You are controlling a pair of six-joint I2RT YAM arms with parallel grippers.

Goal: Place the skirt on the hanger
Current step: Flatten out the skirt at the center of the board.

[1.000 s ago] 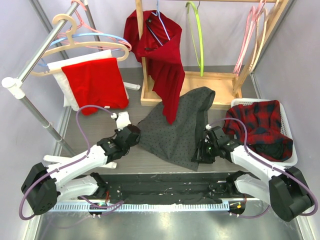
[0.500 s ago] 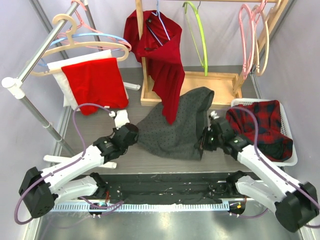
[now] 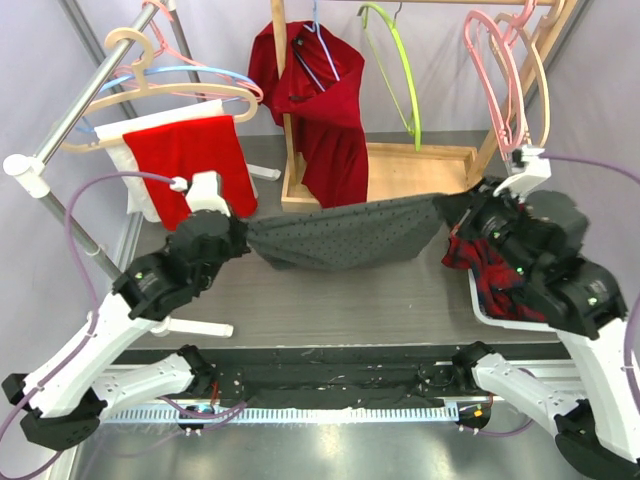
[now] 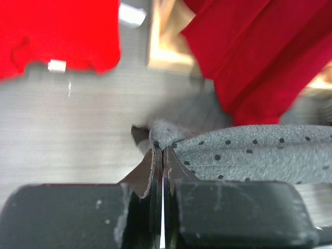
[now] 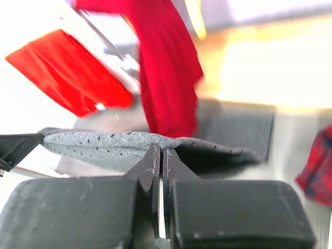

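The grey dotted skirt (image 3: 345,232) hangs stretched in the air between both grippers, above the table. My left gripper (image 3: 238,238) is shut on its left edge; in the left wrist view the skirt (image 4: 249,153) runs right from the closed jaws (image 4: 158,150). My right gripper (image 3: 452,208) is shut on its right edge; in the right wrist view the skirt (image 5: 104,144) sags left of the jaws (image 5: 161,151). Hangers hang at the back: a green one (image 3: 398,60), pink ones (image 3: 497,70) and a wooden one (image 3: 150,85) on the left rail.
A dark red garment (image 3: 322,110) hangs on the wooden rack (image 3: 420,165) behind the skirt. A red and white cloth (image 3: 185,160) hangs on the left rail (image 3: 80,100). A white basket (image 3: 490,310) with a plaid garment (image 3: 490,275) sits right.
Both arms have risen and spread apart, lifting the skirt off the table and pulling it taut between them. The hangers on the right have swung.
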